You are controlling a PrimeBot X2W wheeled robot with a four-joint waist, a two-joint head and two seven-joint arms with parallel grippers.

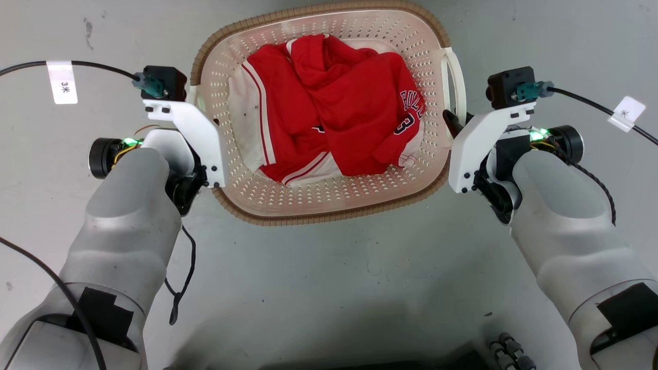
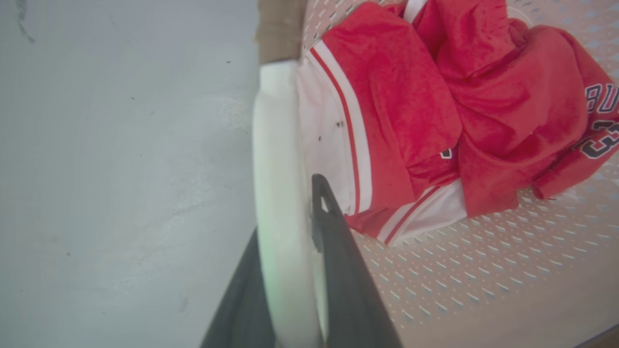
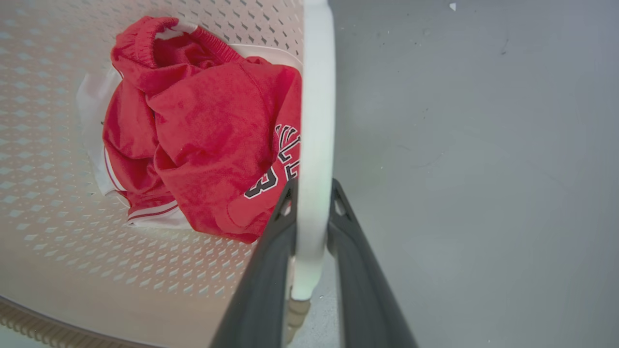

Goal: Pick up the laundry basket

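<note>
The laundry basket (image 1: 329,218) is cream and perforated with a brown woven rim, and lies between my two arms on the grey floor in the head view. Red and white clothes (image 1: 339,108) lie crumpled inside it. My left gripper (image 2: 287,212) is shut on the white loop handle (image 2: 275,145) at the basket's left side, one dark finger on each side of it. My right gripper (image 3: 313,188) is likewise shut on the right white handle (image 3: 316,96), with one fingertip (image 1: 452,123) showing beside that handle (image 1: 459,82). I cannot tell whether the basket is off the floor.
Bare grey floor (image 1: 329,288) surrounds the basket. Black cables with white tags (image 1: 62,82) (image 1: 626,113) run from both wrists, and one loose cable (image 1: 185,277) hangs by my left forearm. My dark base (image 1: 504,354) shows at the bottom edge.
</note>
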